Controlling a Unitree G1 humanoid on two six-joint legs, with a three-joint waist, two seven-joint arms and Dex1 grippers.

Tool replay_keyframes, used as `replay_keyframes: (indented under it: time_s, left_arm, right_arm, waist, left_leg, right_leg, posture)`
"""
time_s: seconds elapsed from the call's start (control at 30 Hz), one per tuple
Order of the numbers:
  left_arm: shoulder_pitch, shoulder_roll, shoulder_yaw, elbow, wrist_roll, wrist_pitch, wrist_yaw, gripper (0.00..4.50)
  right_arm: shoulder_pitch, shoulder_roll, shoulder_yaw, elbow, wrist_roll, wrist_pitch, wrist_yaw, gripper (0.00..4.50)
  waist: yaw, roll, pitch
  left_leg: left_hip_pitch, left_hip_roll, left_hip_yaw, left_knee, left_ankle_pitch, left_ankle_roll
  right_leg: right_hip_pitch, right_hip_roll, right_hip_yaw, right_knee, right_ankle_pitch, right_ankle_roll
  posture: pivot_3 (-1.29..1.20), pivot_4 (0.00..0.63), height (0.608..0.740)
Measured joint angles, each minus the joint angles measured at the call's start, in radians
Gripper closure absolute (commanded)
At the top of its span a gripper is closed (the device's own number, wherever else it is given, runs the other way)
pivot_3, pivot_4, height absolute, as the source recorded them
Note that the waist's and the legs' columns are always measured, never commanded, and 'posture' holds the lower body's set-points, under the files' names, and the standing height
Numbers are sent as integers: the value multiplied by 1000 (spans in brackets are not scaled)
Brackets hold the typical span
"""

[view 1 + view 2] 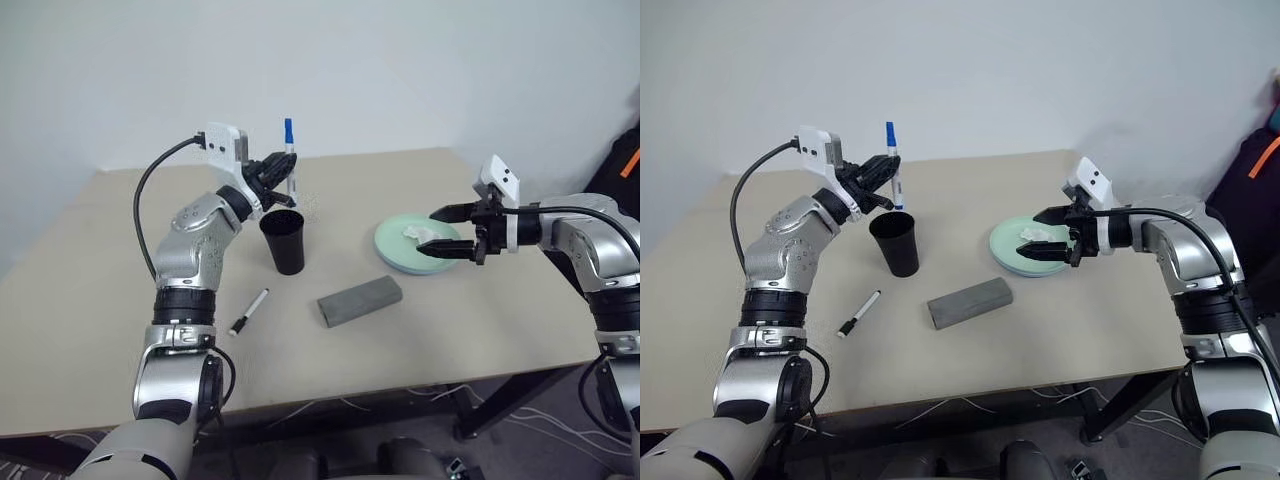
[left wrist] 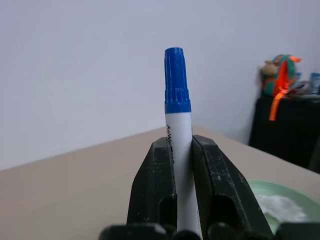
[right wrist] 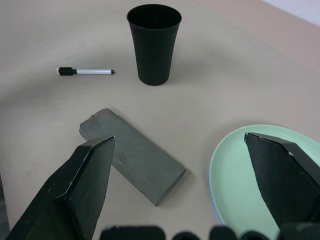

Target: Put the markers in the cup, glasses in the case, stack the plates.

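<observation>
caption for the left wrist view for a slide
Left gripper holding the blue-capped marker upright above the table.

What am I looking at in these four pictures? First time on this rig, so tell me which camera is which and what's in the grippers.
This is a humanoid robot with two arms. The two wide pictures come from its head; the close ones come from each wrist, looking along that gripper's black fingers. The left gripper is shut on the blue-capped marker, held upright above the black cup. The right gripper is open and holds nothing, over the mint green plate, which carries a crumpled white tissue. On the table lie the black-capped marker and the closed grey case.
</observation>
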Motion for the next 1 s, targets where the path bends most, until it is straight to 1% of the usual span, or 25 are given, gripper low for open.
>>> replay_keyframes:
  time_s: [0.2,0.37,0.4,0.47,0.53,0.77,0.9,1.0]
  left_arm:
    - [0,-2,0,151,30,-138,-28,4401]
    - [0,-12,-3,222,69,-230,-36,4401]
    - [0,-17,-3,233,69,-241,-37,3684]
    - [1,-28,-3,258,72,-264,-42,3157]
    - [4,-38,-3,278,75,-283,-48,2388]
    - [9,-48,-3,293,87,-300,-68,49]
    - [14,-48,-4,265,87,-277,-71,49]
    - [14,-29,-4,194,84,-218,-93,49]
  right_arm:
    - [1,0,-1,-12,5,4,-8,0]
    - [2,0,-3,-16,7,7,-10,0]
    - [2,0,-3,-17,7,7,-11,0]
    - [2,0,-3,-20,11,7,-12,0]
    - [2,0,-3,-21,14,7,-12,0]
    - [2,0,-3,-21,15,7,-14,0]
    - [2,0,-3,-21,15,7,-15,0]
    - [2,0,-3,-21,15,7,-16,0]
  waist:
    - [1,0,0]
    - [1,0,0]
    - [1,0,0]
    - [1,0,0]
    - [1,0,0]
    - [1,0,0]
    - [1,0,0]
    - [1,0,0]
  left_leg:
    - [0,0,0,0,0,0]
    - [0,0,0,0,0,0]
    - [0,0,0,0,0,0]
    - [0,0,0,0,0,0]
    - [0,0,0,0,0,0]
    - [0,0,0,0,0,0]
    - [0,0,0,0,0,0]
    - [0,0,0,-1,0,0]
  right_leg:
    - [0,0,0,0,0,0]
    - [0,0,0,0,0,0]
    - [0,0,0,0,0,0]
    - [0,0,0,0,0,1]
    - [0,0,0,0,0,1]
    - [0,0,0,0,0,1]
    - [-1,0,0,0,0,1]
    - [-1,0,-1,0,0,1]
  posture:
    - [0,0,732]
    - [0,0,732]
    - [0,0,732]
    - [0,0,732]
    - [0,0,732]
    - [0,0,732]
    - [0,0,732]
    - [0,0,732]
